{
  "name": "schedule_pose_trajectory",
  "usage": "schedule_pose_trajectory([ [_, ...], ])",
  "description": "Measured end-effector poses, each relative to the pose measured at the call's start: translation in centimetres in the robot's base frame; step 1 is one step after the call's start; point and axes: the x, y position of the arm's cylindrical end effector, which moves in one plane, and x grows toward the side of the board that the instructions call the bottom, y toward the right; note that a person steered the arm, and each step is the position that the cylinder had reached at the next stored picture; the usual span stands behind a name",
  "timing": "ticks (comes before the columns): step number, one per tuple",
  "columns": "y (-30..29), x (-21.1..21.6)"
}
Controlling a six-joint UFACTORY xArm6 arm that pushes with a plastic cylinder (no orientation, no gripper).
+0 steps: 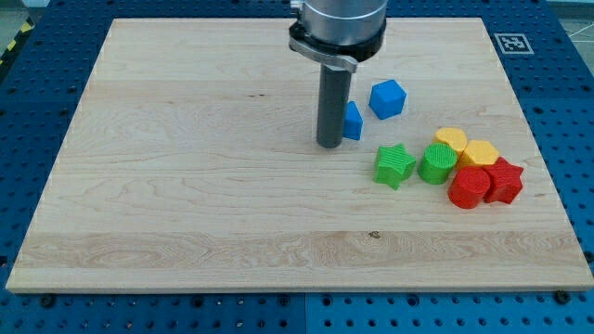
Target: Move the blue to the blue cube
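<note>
The blue cube (388,98) sits on the wooden board (186,186) right of centre, near the view's top. A second blue block (354,121), a triangular one, lies just left of and below it, partly hidden behind my rod. My tip (328,145) rests on the board at the left lower side of that blue block, touching or almost touching it. A small gap separates the two blue blocks.
A green star (395,164) and a green cylinder (437,163) lie right of and below my tip. Further right are two yellow blocks (467,147), a red cylinder (470,187) and a red star (505,180), clustered together.
</note>
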Motion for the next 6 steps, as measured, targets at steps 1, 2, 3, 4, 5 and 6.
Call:
schedule_pose_trajectory([
  [1, 0.4, -1.2],
  [2, 0.6, -1.3],
  [3, 0.9, -1.6],
  [4, 1.2, -2.0],
  [5, 2.0, -2.3],
  [6, 3.0, -2.4],
])
